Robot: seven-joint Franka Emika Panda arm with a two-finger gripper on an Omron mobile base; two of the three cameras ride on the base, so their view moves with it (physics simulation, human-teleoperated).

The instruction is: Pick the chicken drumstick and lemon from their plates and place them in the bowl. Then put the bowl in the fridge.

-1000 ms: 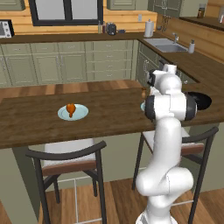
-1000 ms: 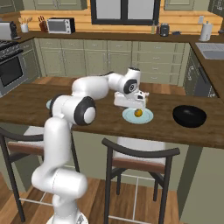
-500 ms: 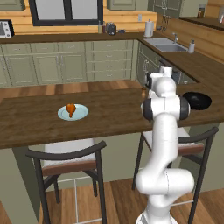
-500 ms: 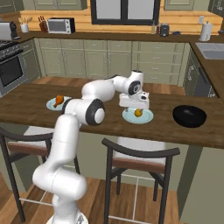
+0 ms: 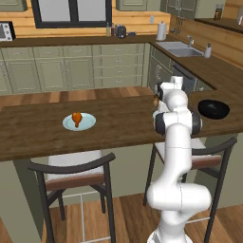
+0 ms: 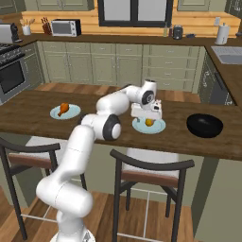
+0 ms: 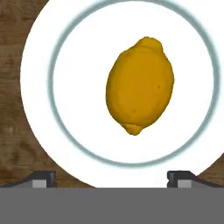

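The yellow lemon point(image 7: 140, 85) lies on its pale plate point(image 7: 74, 65), below and a little ahead of my gripper point(image 7: 111, 179), whose jaws stand wide open and empty with a dark fingertip point(image 7: 43, 177) at each side. From the right base view the gripper point(image 6: 148, 117) hovers just above the lemon point(image 6: 149, 122) and its plate point(image 6: 159, 126). The chicken drumstick point(image 6: 63, 109) rests on the other plate point(image 6: 71, 114) further left, seen also as drumstick point(image 5: 77, 118) on plate point(image 5: 88, 123). The black bowl point(image 6: 204, 125) point(image 5: 213, 108) sits empty to the right. The fridge is out of view.
All of this stands on a dark wooden island counter point(image 6: 28, 118). Two bar stools point(image 6: 151, 172) point(image 5: 76, 173) stand at its near side. Sage-green cabinets, a microwave point(image 6: 65, 27) and a sink point(image 5: 182, 49) line the far walls.
The hand has come right and down a little over the lemon's plate. Its jaws have stayed open. The food and the bowl have not moved.
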